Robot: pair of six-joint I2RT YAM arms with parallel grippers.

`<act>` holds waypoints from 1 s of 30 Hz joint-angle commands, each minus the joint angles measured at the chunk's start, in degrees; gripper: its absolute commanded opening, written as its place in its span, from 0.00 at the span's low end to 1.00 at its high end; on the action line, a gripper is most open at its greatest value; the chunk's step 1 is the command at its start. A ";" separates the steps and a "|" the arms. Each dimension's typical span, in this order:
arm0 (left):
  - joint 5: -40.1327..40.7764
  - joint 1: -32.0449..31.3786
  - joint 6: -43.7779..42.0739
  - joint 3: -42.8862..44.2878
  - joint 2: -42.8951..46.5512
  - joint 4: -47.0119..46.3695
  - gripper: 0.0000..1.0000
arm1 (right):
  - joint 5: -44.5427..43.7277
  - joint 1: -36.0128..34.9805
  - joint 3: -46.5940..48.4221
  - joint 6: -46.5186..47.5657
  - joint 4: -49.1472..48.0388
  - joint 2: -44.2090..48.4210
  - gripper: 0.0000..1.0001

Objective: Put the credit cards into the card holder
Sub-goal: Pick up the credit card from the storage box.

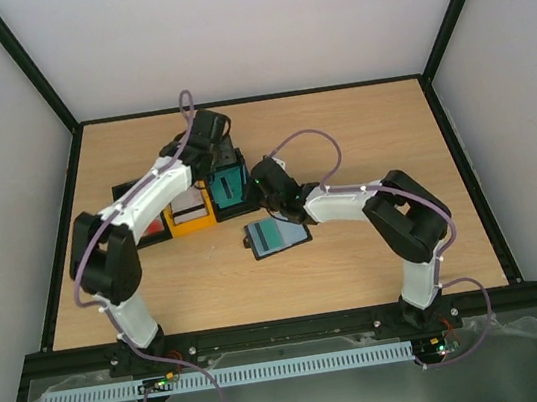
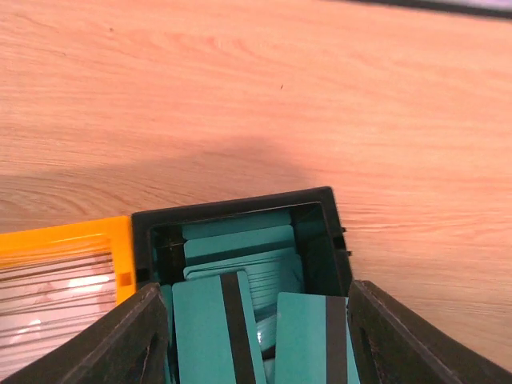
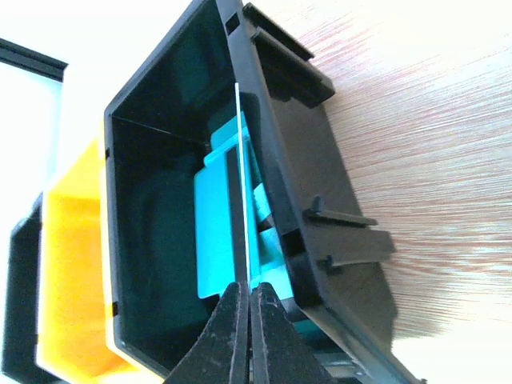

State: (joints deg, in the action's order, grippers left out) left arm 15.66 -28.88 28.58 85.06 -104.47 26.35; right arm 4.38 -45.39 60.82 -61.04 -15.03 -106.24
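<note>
Right gripper (image 3: 244,298), jaws pressed shut on the edge of one teal credit card (image 3: 239,176), holds it upright inside the black bin (image 3: 276,136), left of the table's (image 1: 359,127) centre. Left gripper (image 2: 254,324) hovers over the same bin, spread wide, holding nothing. The card holder (image 1: 276,235) lies open near mid-table. Likely risks are the thin card snagging the bin wall and twisting free, or the crowded arms bumping.
</note>
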 commanded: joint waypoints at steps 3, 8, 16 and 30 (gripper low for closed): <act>-1.84 0.41 1.61 -7.34 12.29 -6.70 0.66 | -7.13 0.72 1.75 7.47 8.14 7.52 0.02; -8.03 0.41 3.29 -15.50 21.57 -11.20 0.73 | -4.51 2.33 -3.01 11.52 7.15 16.13 0.02; -25.89 0.80 8.64 -25.94 34.65 -21.12 1.00 | 9.63 5.83 -14.82 14.75 0.37 35.49 0.02; -51.83 -1.95 34.66 -38.65 41.13 -53.32 0.92 | 28.81 5.95 -22.12 9.03 -8.80 53.27 0.02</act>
State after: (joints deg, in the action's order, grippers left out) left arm -29.45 -29.10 54.59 46.96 -64.40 -15.00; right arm 28.08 -39.44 40.10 -49.98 -19.81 -55.68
